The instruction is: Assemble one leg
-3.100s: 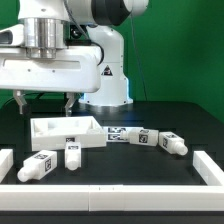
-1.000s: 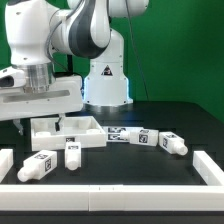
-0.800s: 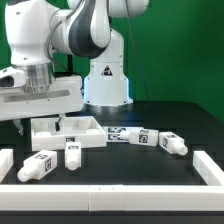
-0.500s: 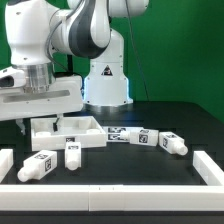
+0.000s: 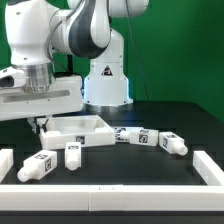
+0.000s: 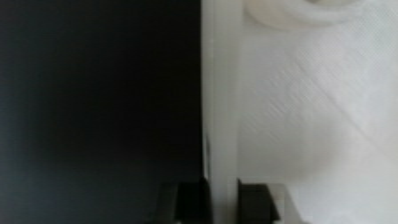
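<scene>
Exterior view: my gripper [image 5: 37, 123] is low at the end of the panel [image 5: 80, 127] that faces the exterior view's left. The fingertips are at its wall, but the grip is hard to read from here. One leg [image 5: 37, 165] lies on its side on the table [image 5: 130, 168] in front of the panel. A second leg [image 5: 73, 153] is near it and also lies on its side. A third leg [image 5: 150, 138] and a fourth leg [image 5: 173, 144] lie toward the exterior view's right, past the panel. None of the legs touches my gripper.

Wrist view: my gripper [image 6: 221, 203] is pinching the thin wall of the panel [image 6: 302, 110]. One dark fingertip [image 6: 187, 203] sits on each side of the wall. A round feature of the panel shows at the far edge, blurred.
</scene>
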You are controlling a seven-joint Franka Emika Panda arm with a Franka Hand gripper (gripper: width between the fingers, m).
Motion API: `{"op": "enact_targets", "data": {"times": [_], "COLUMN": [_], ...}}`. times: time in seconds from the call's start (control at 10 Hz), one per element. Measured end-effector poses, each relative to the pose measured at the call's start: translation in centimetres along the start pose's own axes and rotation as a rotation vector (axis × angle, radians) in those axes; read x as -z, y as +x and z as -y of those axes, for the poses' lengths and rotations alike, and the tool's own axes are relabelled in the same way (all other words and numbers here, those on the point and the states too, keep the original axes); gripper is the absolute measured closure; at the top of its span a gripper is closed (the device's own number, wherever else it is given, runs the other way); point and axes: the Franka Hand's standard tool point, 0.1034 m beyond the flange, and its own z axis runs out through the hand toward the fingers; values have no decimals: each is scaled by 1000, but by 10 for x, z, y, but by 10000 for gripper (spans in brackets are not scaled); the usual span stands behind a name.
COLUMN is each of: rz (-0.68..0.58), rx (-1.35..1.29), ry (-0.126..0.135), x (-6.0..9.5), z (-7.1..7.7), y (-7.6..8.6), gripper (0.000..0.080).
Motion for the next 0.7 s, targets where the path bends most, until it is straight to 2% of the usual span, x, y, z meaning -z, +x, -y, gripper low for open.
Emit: {"op": "enact_targets", "data": {"times": [0.1, 0.2, 0.4, 0.5, 0.6, 0.7], "rz": [0, 5, 40, 66, 73, 77], "rx": [0, -15, -157, -237, -280, -303], "ry": [0, 12, 119, 163, 163, 157], "x": [0, 1, 24, 44, 62, 74], "z": [0, 1, 6, 17, 29, 39], "y": [0, -1, -3, 7, 21, 36], "gripper": [747, 747, 747, 747, 747, 747]}}
